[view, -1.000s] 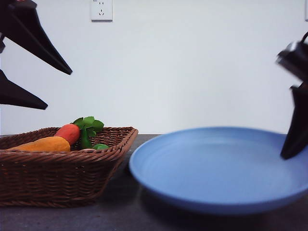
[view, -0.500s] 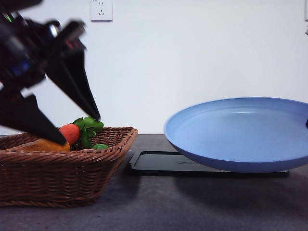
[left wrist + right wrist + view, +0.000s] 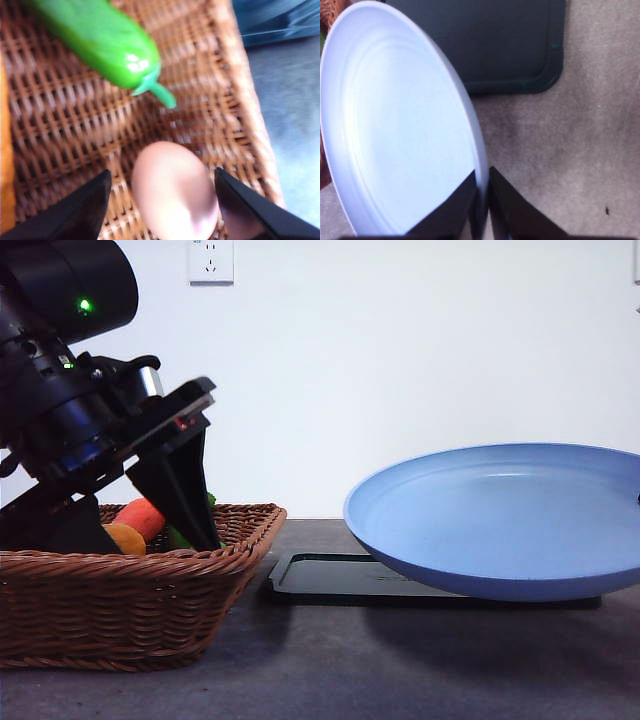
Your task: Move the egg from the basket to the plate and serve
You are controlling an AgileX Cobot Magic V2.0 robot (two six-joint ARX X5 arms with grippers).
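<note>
- The left end effector [image 3: 160, 200] hangs inside the basket [image 3: 130, 610] at the left of the front view, its two dark fingers [image 3: 75, 210] spread wide on either side of the egg [image 3: 175, 192] and apparently not yet touching it, with both tips in view in the wrist frame.
- The egg lies on the wicker floor close to the basket's side wall, with a green vegetable [image 3: 100, 40] above it in the wrist frame; an orange-red vegetable [image 3: 143, 517] and a yellow-orange one [image 3: 125, 537] show over the rim in the front view.
- The right end effector [image 3: 482, 200] is clamped on the rim of the plate [image 3: 500, 515], holding it tilted and raised above the black tray [image 3: 330, 575] at centre right of the front view.
- Risk: the smooth oval egg could squirt out toward the wall if the fingers close off-centre, or roll off the plate if it is delivered while the plate stays tilted.
- Compared with half a second ago, the left arm has dropped from above the rim into the basket; the plate has barely shifted.
</note>
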